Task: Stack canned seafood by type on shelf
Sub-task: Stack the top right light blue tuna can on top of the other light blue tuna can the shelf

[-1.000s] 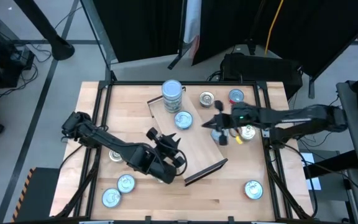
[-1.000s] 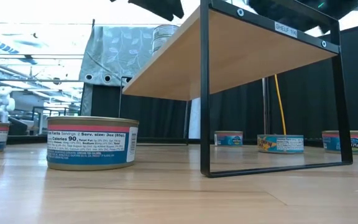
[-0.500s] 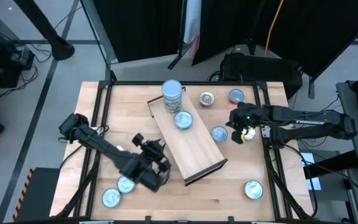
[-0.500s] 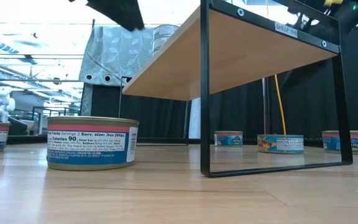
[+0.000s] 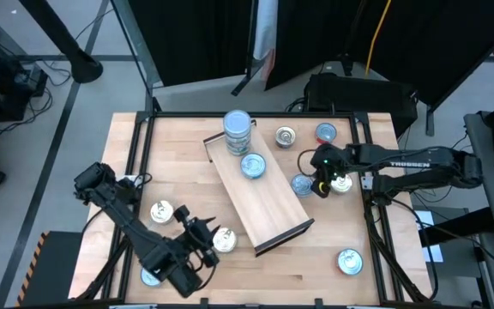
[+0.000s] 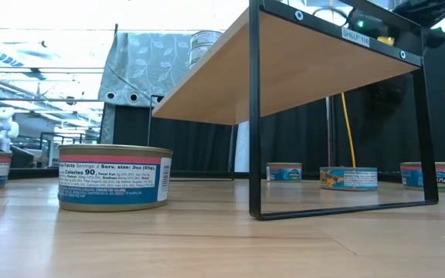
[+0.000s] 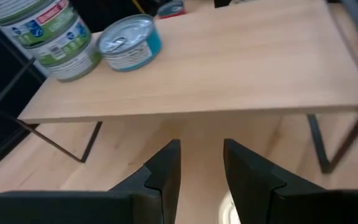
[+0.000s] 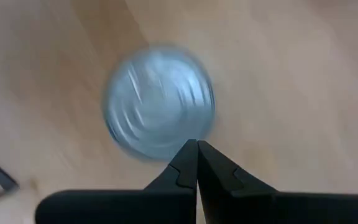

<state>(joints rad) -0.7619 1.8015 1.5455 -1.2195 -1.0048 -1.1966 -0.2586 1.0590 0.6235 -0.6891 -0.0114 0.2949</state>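
Blue-labelled tin (image 6: pixel 115 177) is reading "Calories 90" | shelf (image 6: pixel 327 58) tag is reading "SHELF" | I'm seeing left gripper (image 7: pixel 201 177) parted, empty | right gripper (image 8: pixel 196 163) pinched closed over tin (image 8: pixel 159 99)

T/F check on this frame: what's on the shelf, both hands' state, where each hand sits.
1. A stack of tins stands at the far end of the shelf. True.
2. A single blue tin lies on the shelf beside that stack. True.
3. The right hand is open wide. False: its fingers are shut, pointing down over a tin on the table.
4. The left hand grips a tin. False: its fingers stand apart with nothing between them.
5. The left hand is over the shelf. False: it is near the table's front edge, left of the shelf.
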